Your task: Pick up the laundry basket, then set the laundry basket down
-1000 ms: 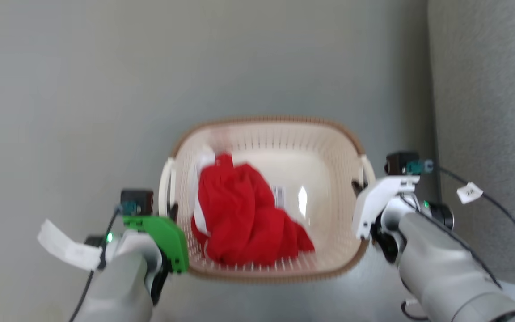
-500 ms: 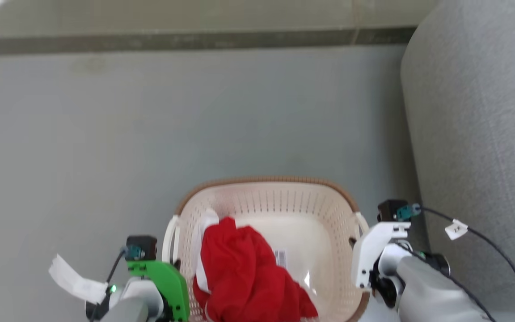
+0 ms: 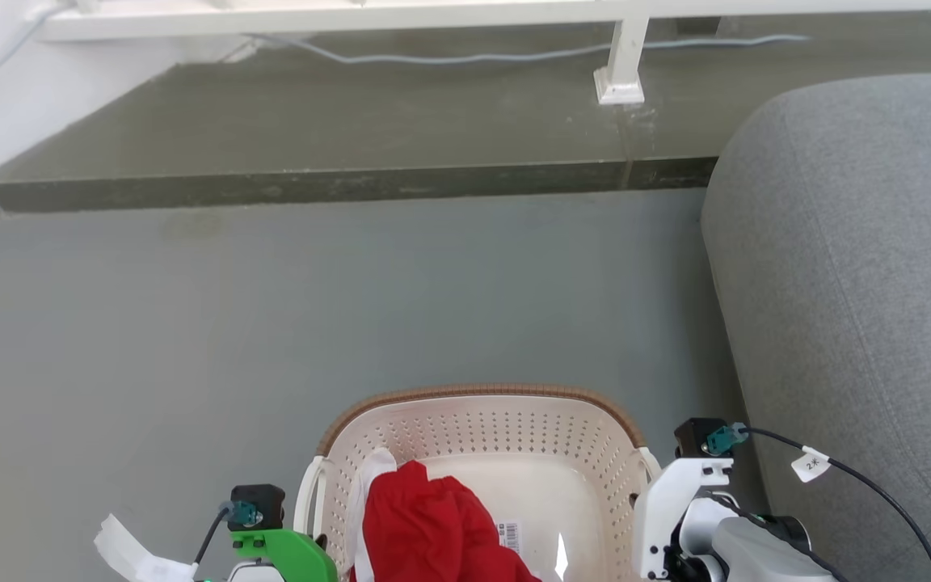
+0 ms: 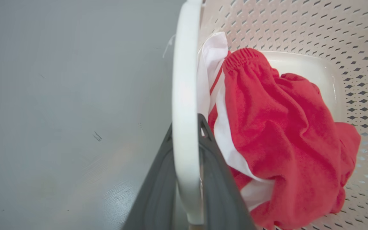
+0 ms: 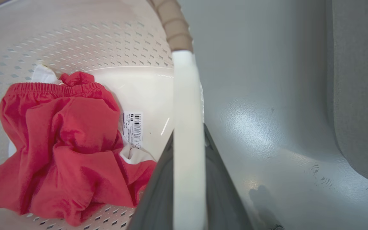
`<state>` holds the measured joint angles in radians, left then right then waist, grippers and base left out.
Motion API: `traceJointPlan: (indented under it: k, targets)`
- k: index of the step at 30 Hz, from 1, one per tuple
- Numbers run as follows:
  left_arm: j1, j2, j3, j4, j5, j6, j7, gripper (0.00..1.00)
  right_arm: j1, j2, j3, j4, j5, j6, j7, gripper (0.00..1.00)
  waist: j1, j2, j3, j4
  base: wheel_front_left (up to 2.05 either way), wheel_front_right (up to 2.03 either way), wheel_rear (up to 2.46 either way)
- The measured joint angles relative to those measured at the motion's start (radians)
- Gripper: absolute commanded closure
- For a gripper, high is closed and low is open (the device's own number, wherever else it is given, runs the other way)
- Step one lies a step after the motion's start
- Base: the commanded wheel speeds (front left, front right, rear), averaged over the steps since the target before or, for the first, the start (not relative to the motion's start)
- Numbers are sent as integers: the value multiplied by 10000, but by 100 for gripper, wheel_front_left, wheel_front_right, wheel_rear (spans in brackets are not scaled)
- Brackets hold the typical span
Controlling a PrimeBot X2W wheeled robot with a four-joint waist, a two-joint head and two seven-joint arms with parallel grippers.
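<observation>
Head view, bottom edge: laundry basket (image 3: 482, 402) mouth-up over the grey floor (image 3: 271, 323), long axis running left to right between both arms.
Left wrist view has the left jaws clamped on the white left handle (image 4: 184, 80), bar squeezed between the dark fingers (image 4: 158, 191); right jaws likewise pinch the right handle (image 5: 187, 105). Red garment (image 4: 283, 127) sits toward the left wall. Right wrist view adds the barcode sticker (image 5: 133, 127) on the basket's bottom; head view adds a grey sofa (image 3: 853, 283) just right.
</observation>
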<state>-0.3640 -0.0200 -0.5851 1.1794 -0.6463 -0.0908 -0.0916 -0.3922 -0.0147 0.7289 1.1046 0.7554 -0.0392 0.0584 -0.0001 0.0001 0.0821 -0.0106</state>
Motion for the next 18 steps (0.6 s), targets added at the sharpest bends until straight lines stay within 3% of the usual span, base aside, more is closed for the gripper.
traceJointPlan:
  k: [18]
  targets:
    - [149, 46, -295, -226, -199, 207, 33, 100, 84, -109, 543, -265, 493, -336, 58, 100, 0, 0, -209, 6, 0, 0, 0]
